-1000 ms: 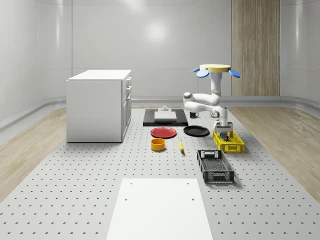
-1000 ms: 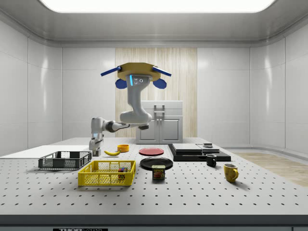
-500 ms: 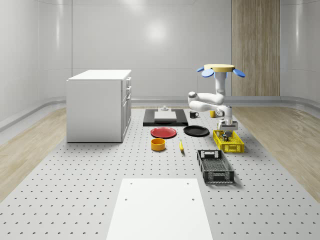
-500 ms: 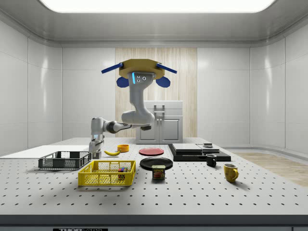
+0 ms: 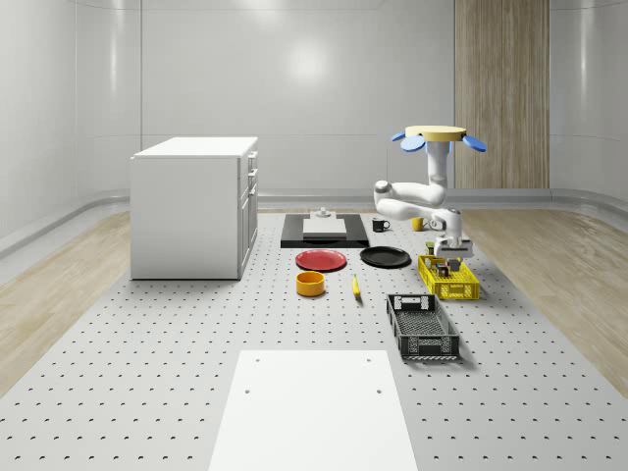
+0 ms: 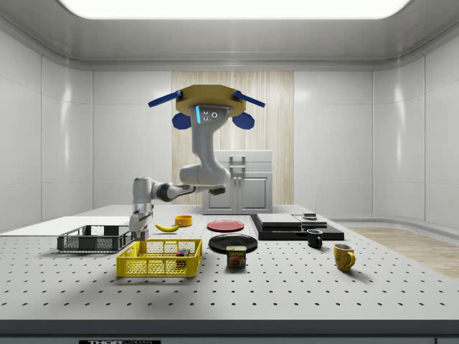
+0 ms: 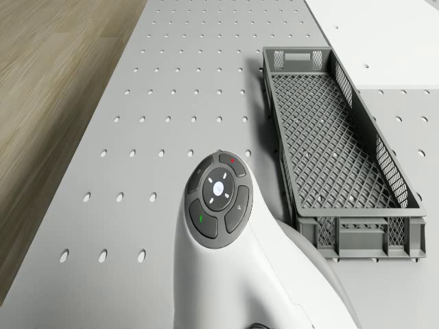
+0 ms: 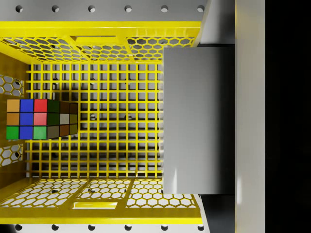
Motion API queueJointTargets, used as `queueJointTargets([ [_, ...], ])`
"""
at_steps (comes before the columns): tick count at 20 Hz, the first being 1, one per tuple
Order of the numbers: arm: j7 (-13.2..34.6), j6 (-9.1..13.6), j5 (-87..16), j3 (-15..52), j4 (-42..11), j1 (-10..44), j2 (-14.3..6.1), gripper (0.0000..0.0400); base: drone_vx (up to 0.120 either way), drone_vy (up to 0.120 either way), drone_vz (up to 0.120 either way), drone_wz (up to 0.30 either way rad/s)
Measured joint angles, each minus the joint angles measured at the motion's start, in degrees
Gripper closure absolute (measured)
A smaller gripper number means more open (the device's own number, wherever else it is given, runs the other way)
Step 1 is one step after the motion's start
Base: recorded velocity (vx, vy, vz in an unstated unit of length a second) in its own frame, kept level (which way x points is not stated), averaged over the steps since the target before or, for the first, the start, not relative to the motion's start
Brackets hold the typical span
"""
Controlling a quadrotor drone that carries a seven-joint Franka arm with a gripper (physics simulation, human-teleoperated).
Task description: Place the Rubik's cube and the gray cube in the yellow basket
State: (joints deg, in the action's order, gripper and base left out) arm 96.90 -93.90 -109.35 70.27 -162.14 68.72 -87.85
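baskets: two, one yellow basket [image 5: 448,278] and one dark gray crate [image 5: 423,327]
cubes: two, one Rubik's cube [image 8: 41,119] and one gray cube [image 8: 198,120]
plates: two, one red plate [image 5: 321,260] and one black plate [image 5: 385,257]
mugs: two, one black mug [image 6: 314,239] and one yellow mug [image 6: 343,256]
bowls: one orange bowl [image 5: 310,284]
bananas: one banana [image 5: 355,286]
cans: one can [image 6: 236,256]
cabinets: one white cabinet [image 5: 195,206]

drone [image 6: 206,97] hovering; arm bent fwd-down; gripper [image 6: 137,233] pts down, clamped
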Motion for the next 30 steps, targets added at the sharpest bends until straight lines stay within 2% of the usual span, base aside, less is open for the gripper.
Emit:
queueJointTargets([
  [11,-0.1,-3.4,-8.6,-9.0,3.7,2.0,0.9,0.0150,0.000,0.000,0.000,0.000],
  [22,-0.6,-5.0,-14.3,-14.7,6.9,3.0,3.0,0.0150,0.000,0.000,0.000,0.000],
  [25,-0.8,-4.9,-14.9,-15.2,7.2,2.9,3.4,0.0071,0.000,0.000,0.000,0.000],
  [30,-1.1,-3.4,-13.5,-13.5,5.9,1.9,3.6,0.0020,0.000,0.000,0.000,0.000],
])
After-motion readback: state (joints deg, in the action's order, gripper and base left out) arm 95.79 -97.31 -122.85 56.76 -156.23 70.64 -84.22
